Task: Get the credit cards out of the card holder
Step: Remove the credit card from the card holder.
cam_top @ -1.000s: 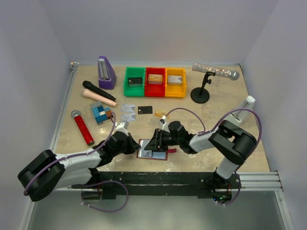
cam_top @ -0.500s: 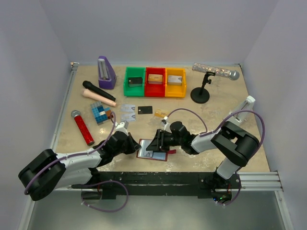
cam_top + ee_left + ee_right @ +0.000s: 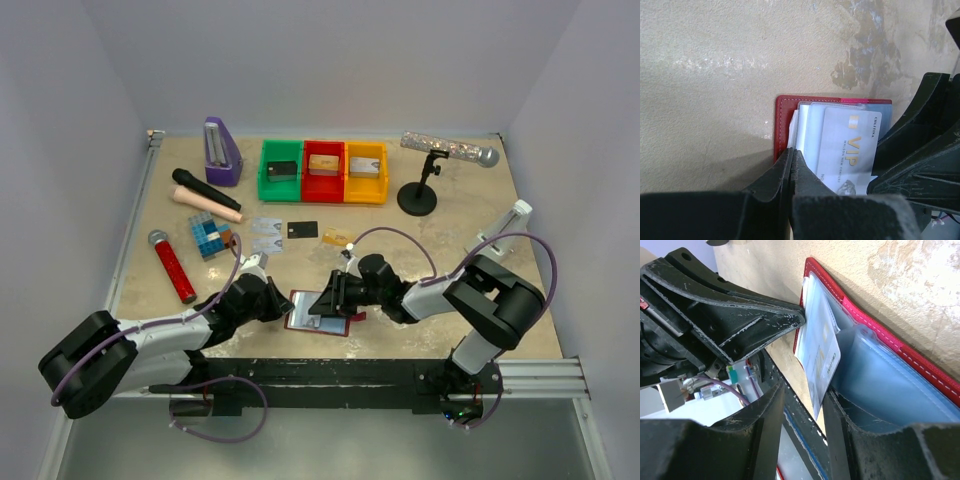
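The dark red card holder (image 3: 342, 326) lies open near the front edge between both grippers. It also shows in the left wrist view (image 3: 781, 120) and the right wrist view (image 3: 900, 347). My left gripper (image 3: 286, 304) is shut on its left edge at the pale sleeve (image 3: 791, 150). A silvery VIP card (image 3: 847, 147) sticks out of the blue-grey lining. My right gripper (image 3: 326, 300) is open, its jaws on either side of that card's corner (image 3: 822, 365). Two silvery cards (image 3: 266, 233), a black card (image 3: 302, 229) and a gold-tan card (image 3: 335, 237) lie on the table behind.
Green (image 3: 281, 170), red (image 3: 322, 168) and yellow (image 3: 365, 170) trays stand at the back with cards in them. A purple metronome (image 3: 221, 152), microphones (image 3: 173, 265), a tiled block (image 3: 208, 236) and a microphone stand (image 3: 417, 195) lie around.
My right gripper has shifted slightly right and toward the near edge at the holder. The left gripper and the holder stay almost where they were.
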`<state>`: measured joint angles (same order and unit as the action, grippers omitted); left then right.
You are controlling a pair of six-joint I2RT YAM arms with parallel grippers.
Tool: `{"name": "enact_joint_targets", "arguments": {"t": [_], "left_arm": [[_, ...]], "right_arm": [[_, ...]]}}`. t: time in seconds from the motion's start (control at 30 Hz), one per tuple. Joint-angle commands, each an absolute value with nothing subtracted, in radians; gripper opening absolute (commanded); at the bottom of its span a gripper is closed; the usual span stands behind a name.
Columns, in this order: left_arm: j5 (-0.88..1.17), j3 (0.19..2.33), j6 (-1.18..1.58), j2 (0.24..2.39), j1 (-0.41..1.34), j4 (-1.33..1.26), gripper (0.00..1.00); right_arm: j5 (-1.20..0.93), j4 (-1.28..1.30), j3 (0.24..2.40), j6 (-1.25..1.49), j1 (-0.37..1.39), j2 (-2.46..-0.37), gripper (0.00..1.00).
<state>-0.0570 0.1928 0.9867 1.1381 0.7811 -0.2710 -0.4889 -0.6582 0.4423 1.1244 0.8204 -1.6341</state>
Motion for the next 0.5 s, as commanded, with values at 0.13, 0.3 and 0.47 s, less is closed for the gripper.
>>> {"name": "enact_joint_targets", "arguments": {"t": [0.13,0.3,0.47], "left_arm": [[-0.124,0.163,0.974,1.186,0.773,-0.137,0.0],[-0.126,0.161,0.976,1.184,0.773,-0.135,0.0],[-0.127,0.156,0.979,1.183,0.773,-0.137,0.0]], "right_arm": [[-0.482,-0.698,0.422,1.114,0.805,-1.585,0.38],[-0.482,-0.701,0.419,1.114,0.801,-1.582,0.34],[-0.482,-0.706,0.408,1.115,0.792,-1.571,0.31]]}}
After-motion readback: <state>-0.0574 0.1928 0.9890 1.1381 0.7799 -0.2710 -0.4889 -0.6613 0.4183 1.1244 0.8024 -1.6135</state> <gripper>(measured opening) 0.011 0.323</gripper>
